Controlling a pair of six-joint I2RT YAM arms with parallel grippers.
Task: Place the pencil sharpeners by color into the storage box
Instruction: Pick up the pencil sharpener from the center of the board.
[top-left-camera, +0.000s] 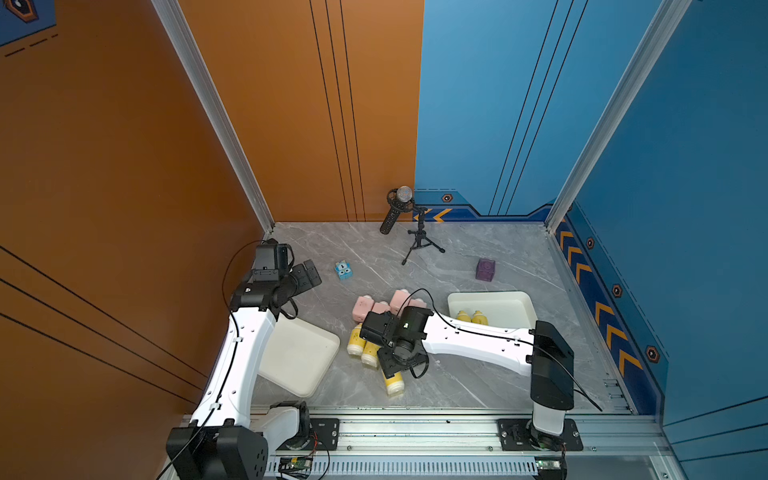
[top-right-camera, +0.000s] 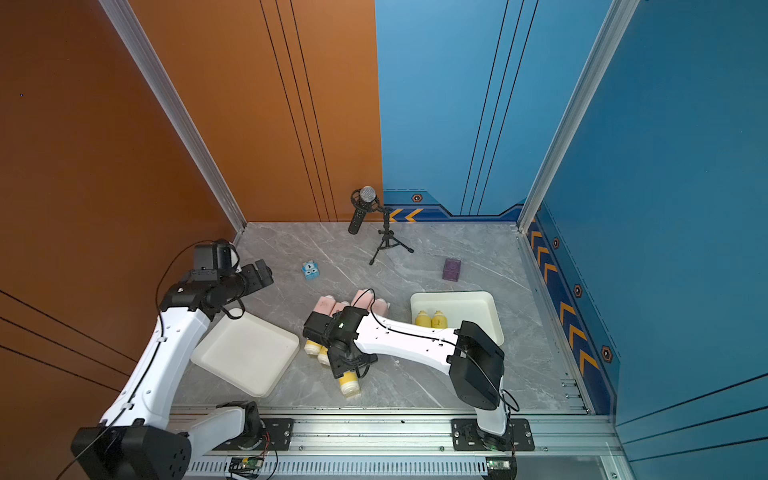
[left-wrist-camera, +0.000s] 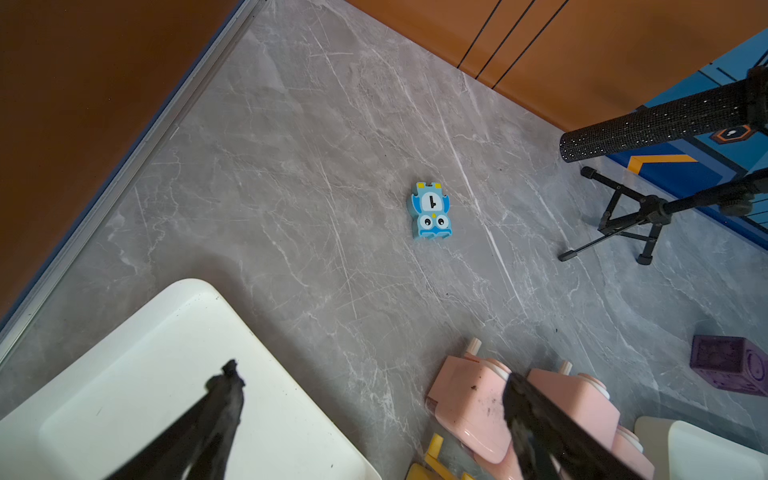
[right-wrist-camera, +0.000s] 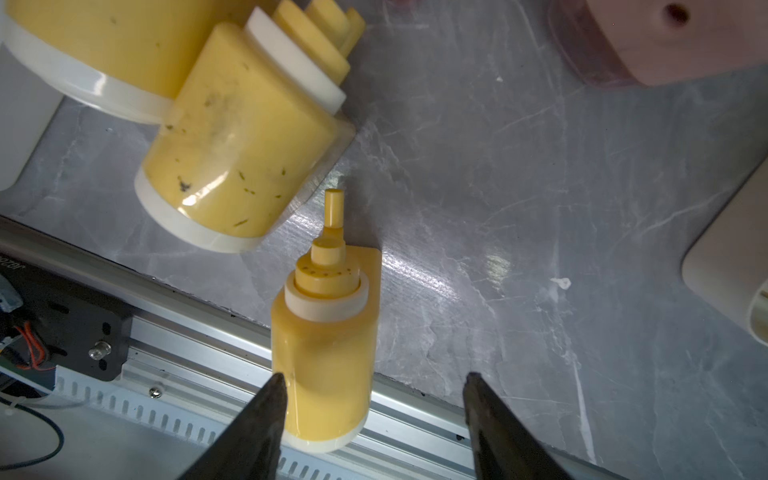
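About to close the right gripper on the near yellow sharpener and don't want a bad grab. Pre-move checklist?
1. Right gripper open: ok.
2. Yellow sharpener centred between the fingers: not ok, close to one finger, wide gap to the other.
3. Neighbouring yellow sharpeners clear of the fingers: ok.
4. Room in the right tray: ok, only two yellow ones inside.
5. Left gripper out of the way: ok, open, off by the left tray.
6. Finger height: well above the table.

We see a grey table (top-left-camera: 478, 374): pencil sharpeners (top-left-camera: 360, 309) central, one tray (top-left-camera: 511, 300) at three o'clock, second tray (top-left-camera: 299, 357) at eight.
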